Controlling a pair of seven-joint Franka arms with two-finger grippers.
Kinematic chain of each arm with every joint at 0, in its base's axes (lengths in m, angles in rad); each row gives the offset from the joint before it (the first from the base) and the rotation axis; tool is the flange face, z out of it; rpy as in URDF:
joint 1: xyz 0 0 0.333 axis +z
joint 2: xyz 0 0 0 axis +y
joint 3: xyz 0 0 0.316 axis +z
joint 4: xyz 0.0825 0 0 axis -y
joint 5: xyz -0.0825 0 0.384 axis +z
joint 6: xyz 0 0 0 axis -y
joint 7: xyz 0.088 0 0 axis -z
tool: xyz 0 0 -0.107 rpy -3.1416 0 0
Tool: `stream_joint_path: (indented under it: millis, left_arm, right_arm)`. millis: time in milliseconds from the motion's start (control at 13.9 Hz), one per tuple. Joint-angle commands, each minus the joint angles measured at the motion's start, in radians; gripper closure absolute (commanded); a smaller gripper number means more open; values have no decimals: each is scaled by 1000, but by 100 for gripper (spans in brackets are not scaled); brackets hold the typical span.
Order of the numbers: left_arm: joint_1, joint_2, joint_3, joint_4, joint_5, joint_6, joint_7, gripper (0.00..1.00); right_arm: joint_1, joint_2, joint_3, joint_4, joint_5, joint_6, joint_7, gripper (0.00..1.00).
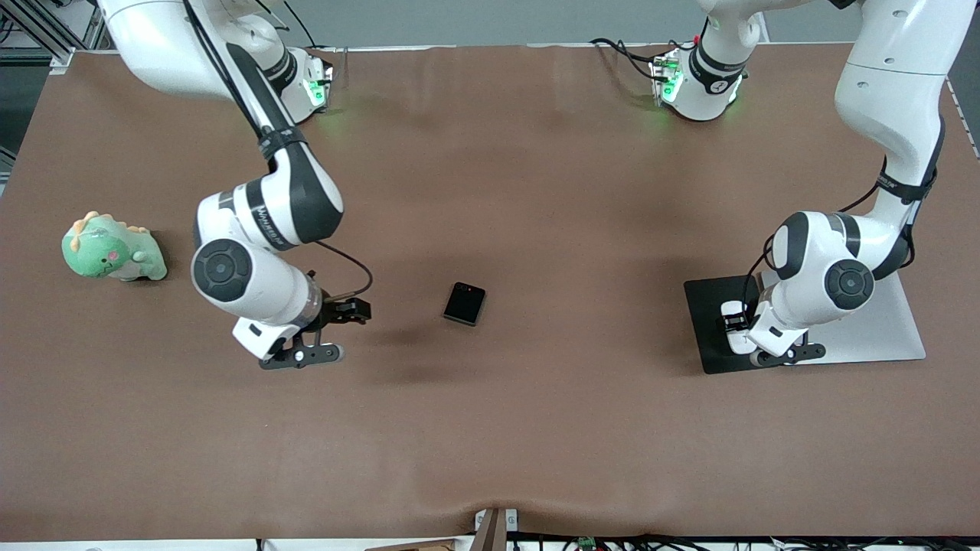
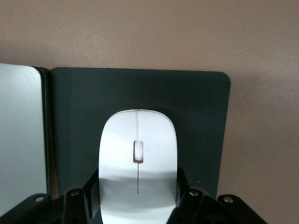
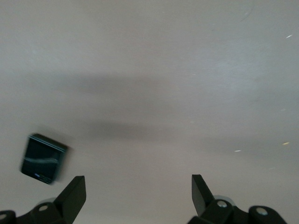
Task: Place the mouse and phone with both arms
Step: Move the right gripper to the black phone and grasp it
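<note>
In the front view, the left gripper point(image 1: 736, 321) is low over the dark mouse pad point(image 1: 708, 337) at the left arm's end of the brown worktop point(image 1: 536, 428), with the white mouse point(image 1: 733, 312) showing between its fingers. A flat silver-grey slab point(image 1: 888, 329) lies touching the pad. The right gripper point(image 1: 325, 337) hangs over bare worktop toward the right arm's end; from here its fingers cannot be judged. The black phone point(image 1: 464, 303) lies flat near the middle of the worktop, apart from that gripper, with bare cloth all around it. A green plush dinosaur point(image 1: 113, 249) sits near the edge at the right arm's end. Small lettering on the right arm's wrist band is too small to read.

In the left wrist view, the left gripper point(image 2: 138, 198) is clenched on the mouse point(image 2: 138, 154), one finger against each flank. The mouse sits on the mouse pad point(image 2: 196, 121), whose rounded corner meets bare worktop point(image 2: 261, 70). The silver slab point(image 2: 21, 140) abuts the pad's edge.

In the right wrist view, the right gripper point(image 3: 138, 193) is spread wide with nothing between its fingertips point(image 3: 74, 191). The phone point(image 3: 43, 158) lies off to one side on the worktop point(image 3: 187, 70).
</note>
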Motion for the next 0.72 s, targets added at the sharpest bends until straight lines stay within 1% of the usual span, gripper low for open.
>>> stream_joint_path:
  millis: [0,287,430,645]
  left_arm:
    - [10,-2,-5,-20,33,37,17,44]
    - [10,4,-4,-20,41,39,17,43]
    - [10,11,-4,-20,44,51,19,43]
    - [11,14,-2,-18,67,56,19,43]
  right_arm:
    - [43,51,-5,30,12,14,154,0]
    - [104,97,-5,53,8,38,336,0]
    - [158,126,-5,70,4,43,416,0]
    - [242,169,-9,70,-8,138,582,0]
